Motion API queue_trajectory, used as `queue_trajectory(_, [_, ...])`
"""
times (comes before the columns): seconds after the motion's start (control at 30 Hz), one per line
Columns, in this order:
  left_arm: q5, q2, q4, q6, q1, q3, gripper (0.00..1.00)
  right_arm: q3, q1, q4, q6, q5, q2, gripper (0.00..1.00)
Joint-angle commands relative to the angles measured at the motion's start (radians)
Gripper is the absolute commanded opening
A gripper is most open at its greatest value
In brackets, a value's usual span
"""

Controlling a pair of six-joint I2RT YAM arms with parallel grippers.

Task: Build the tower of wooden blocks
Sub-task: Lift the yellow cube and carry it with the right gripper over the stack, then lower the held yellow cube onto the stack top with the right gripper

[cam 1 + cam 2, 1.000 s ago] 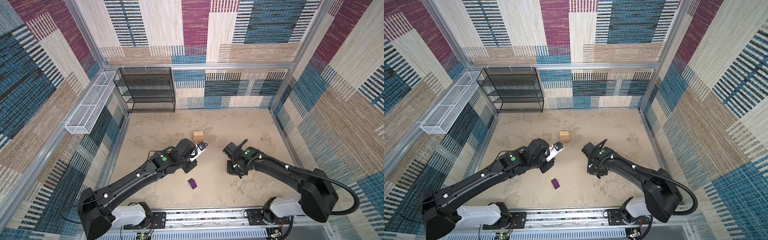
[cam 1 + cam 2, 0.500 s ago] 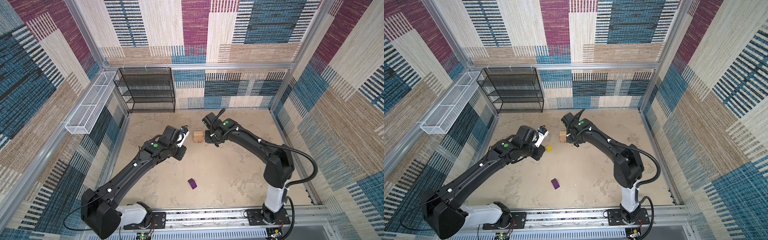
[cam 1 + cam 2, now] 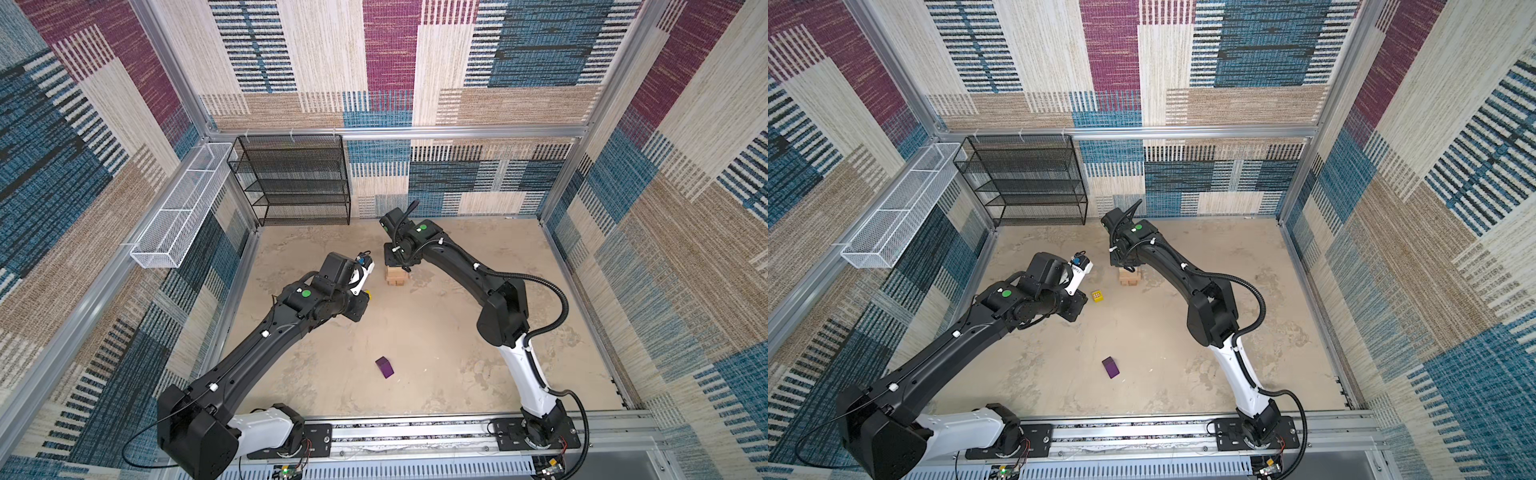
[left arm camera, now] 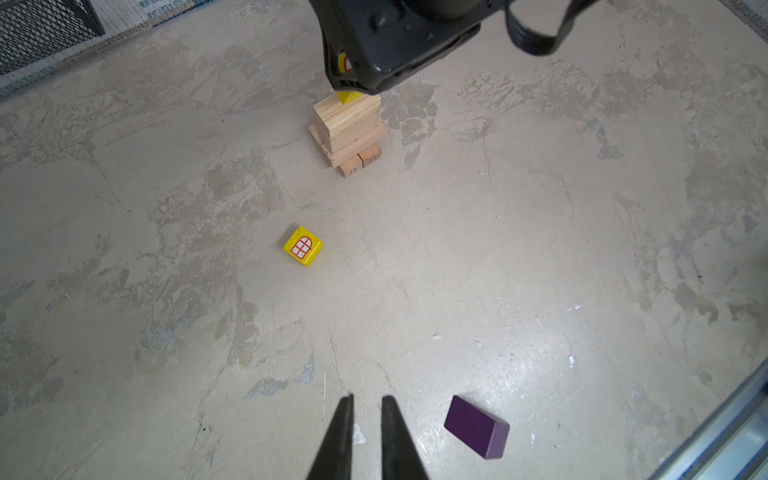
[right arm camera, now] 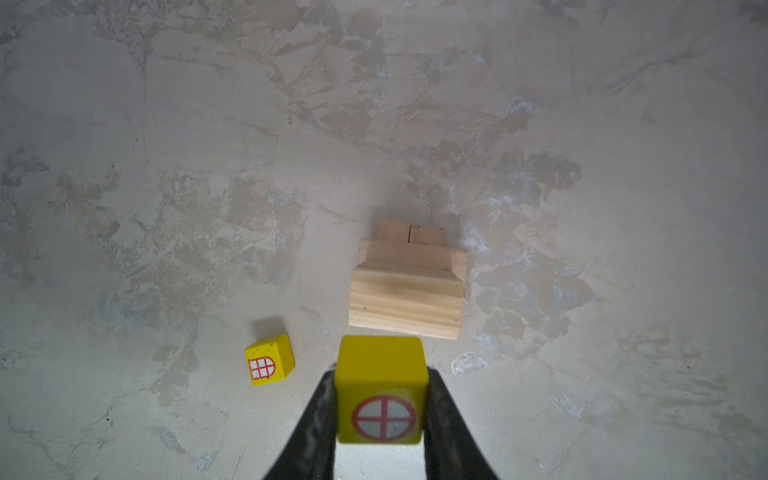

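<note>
Rail: a metal rail [image 3: 415,432] runs along the bottom edge of both top views, and both arm bases sit on it.
Worktop: a mottled beige worktop [image 3: 457,353] fills the lower middle of both top views.
Purple block: the purple block [image 3: 385,367] lies flat on the worktop, lower centre of the frame, alone and well apart from the other blocks.
Left pincer: in the left wrist view the left pincer [image 4: 368,399] points down at bare worktop at the bottom centre of the frame. Its jaws stand a narrow gap apart with nothing between them.
Loose yellow cube: a yellow cube [image 3: 1097,295] with an arched red-and-white window print rests on the worktop, centre left of the frame, near the tower but not touching it.
Wood block tower: the wood block tower [image 3: 395,276] stands just below frame centre, its tan bricks stacked in crossed layers.
Right pincer: the right pincer [image 5: 380,374] hangs over the tower, clamped on a second yellow cube [image 5: 380,390] with a round window print. Whether that cube touches the top brick cannot be told.
Black shelf: a black mesh shelf [image 3: 291,178] stands against the back wall, upper left of centre.
White basket: a white wire basket [image 3: 178,208] hangs on the left wall.
</note>
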Motion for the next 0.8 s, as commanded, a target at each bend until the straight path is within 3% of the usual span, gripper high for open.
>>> queue_trajectory(0.0, [-0.018,-0.011,-0.005,0.002,0.002,-0.002,0.18,0.09,0.0,-0.048,-0.02,-0.029,0.056,0.01])
queue_trajectory(0.77, [-0.027,-0.022,-0.002,0.007,0.002,-0.01,0.18,0.141,0.0,-0.078,-0.06,-0.031,0.132,0.12])
